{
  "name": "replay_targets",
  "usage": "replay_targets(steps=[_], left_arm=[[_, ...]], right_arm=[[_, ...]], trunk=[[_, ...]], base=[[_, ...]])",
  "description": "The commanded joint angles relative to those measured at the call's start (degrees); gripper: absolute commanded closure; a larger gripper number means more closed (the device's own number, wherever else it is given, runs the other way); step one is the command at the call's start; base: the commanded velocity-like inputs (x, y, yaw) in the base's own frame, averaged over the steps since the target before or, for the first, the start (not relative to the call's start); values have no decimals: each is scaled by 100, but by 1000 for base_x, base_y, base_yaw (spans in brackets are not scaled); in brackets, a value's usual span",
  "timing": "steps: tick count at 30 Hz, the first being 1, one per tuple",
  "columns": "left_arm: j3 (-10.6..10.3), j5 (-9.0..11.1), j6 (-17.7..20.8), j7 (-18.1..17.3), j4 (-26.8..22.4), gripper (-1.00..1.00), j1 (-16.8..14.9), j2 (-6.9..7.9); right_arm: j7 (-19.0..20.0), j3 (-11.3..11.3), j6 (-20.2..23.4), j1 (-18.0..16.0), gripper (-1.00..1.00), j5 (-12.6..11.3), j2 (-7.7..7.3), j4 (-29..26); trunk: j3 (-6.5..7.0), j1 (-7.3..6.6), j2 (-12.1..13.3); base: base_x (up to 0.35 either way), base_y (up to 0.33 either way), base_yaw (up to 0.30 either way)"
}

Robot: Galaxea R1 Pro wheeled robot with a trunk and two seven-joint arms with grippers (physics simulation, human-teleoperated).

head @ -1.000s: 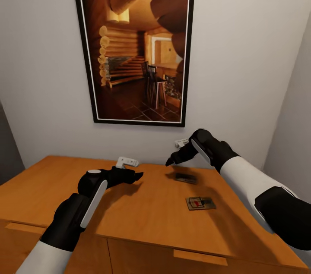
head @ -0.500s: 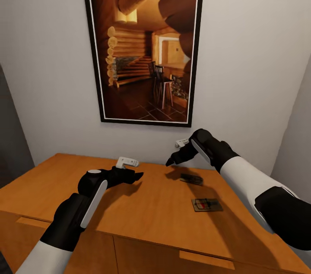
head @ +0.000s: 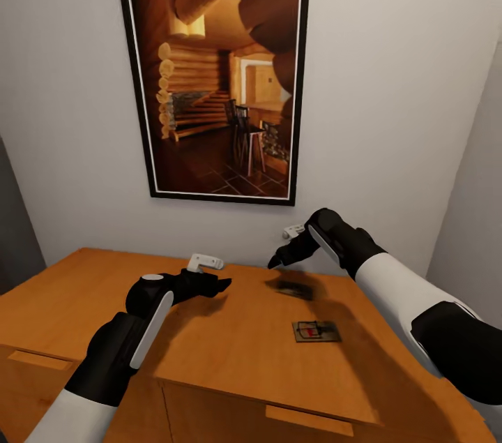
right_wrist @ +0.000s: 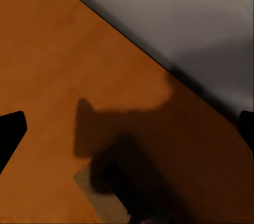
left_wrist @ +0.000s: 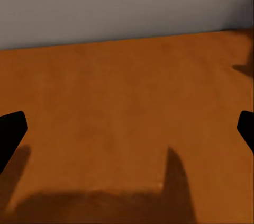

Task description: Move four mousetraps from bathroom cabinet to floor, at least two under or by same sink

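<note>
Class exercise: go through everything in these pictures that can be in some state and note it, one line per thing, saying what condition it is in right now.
left tool: open, empty, above the cabinet top.
right tool: open, empty, above the far mousetrap.
near mousetrap: flat on the cabinet top, untouched.
far mousetrap: on the cabinet top, in the arm's shadow, blurred.
cabinet: drawers shut.
framed picture: hanging on the wall.

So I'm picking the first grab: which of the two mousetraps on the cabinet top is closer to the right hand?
The far mousetrap, in shadow right under the right hand. The other mousetrap lies nearer the cabinet's front edge.
</note>
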Motion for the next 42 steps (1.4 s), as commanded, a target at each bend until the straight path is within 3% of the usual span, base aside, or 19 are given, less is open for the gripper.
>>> replay_targets(steps=[1,42], left_arm=[[-5,17,27,3,-5,-100,-6,3],[-5,17,18,3,-5,-100,-5,9]], right_arm=[[-22,39,16,-7,-100,-54,-9,-8],[-39,50,16,-7,-100,-49,-14,-8]], trunk=[[-7,0,-4],[-7,0,-4]], base=[[0,-241,0],[0,-25,0]])
